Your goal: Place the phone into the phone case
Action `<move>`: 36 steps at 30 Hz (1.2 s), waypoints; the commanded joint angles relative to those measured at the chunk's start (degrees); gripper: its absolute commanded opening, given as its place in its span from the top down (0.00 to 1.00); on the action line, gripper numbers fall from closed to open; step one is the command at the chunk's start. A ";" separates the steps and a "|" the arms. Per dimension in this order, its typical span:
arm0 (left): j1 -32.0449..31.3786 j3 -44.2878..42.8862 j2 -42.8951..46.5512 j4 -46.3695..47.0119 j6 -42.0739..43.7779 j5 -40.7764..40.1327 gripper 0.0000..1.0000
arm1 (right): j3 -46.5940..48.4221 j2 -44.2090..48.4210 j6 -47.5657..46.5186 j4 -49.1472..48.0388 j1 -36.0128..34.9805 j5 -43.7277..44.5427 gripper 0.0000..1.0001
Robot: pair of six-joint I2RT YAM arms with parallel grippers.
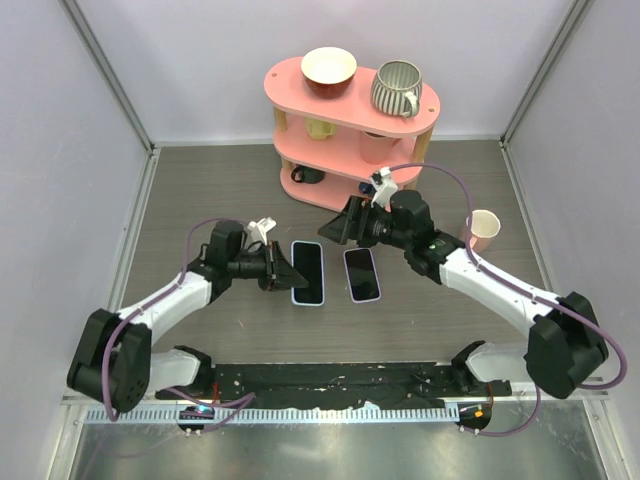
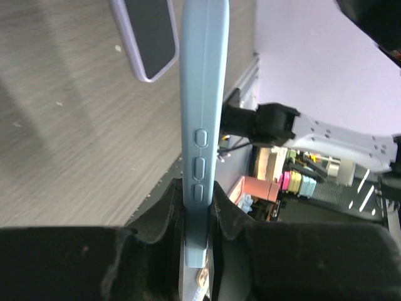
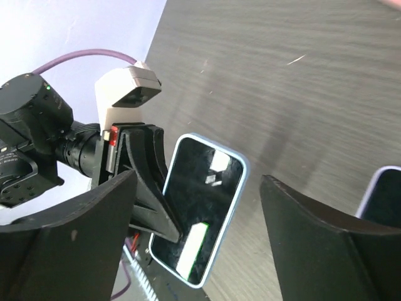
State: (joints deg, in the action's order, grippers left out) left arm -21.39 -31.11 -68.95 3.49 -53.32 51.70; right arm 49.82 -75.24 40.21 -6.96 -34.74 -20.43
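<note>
A light-blue phone case with a dark glossy face inside its rim is held up left of centre above the table. My left gripper is shut on its left long edge. In the left wrist view the case runs edge-on out of the jaws, button bumps showing. A lavender-edged phone lies flat just right of it, screen up; it also shows in the left wrist view and at the right wrist view's edge. My right gripper hovers open and empty behind the two, looking down on the case.
A pink three-tier shelf at the back holds a bowl, a striped mug and cups below. A paper cup stands at the right by my right arm. A black strip runs along the near edge.
</note>
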 commanded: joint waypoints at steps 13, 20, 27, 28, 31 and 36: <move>5.13 -17.31 -21.84 -22.20 18.33 -5.46 1.00 | 1.67 9.23 -6.27 10.82 0.29 12.42 0.13; 5.39 -17.05 -23.60 -25.80 19.13 -11.00 0.90 | 6.08 11.52 -9.70 20.32 0.29 16.03 0.13; 6.36 -18.54 -21.32 -34.33 22.12 -19.44 0.48 | 7.13 13.71 -9.36 29.45 0.38 19.80 0.10; 6.79 -18.81 -20.62 -35.12 22.38 -20.06 0.43 | 7.39 14.15 -9.44 30.85 0.29 20.16 0.10; 7.67 -20.39 -16.76 -38.46 23.26 -23.04 0.36 | 7.66 16.25 -9.71 35.08 0.29 24.55 0.08; 7.59 -25.13 -5.53 -42.42 23.96 -26.66 0.27 | 8.18 20.31 -8.57 39.48 0.29 32.28 0.03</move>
State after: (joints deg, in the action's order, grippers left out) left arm -14.04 -50.87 -84.49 -35.38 -31.00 28.23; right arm 54.54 -59.22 31.40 28.58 -34.48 3.51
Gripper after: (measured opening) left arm 0.699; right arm 0.952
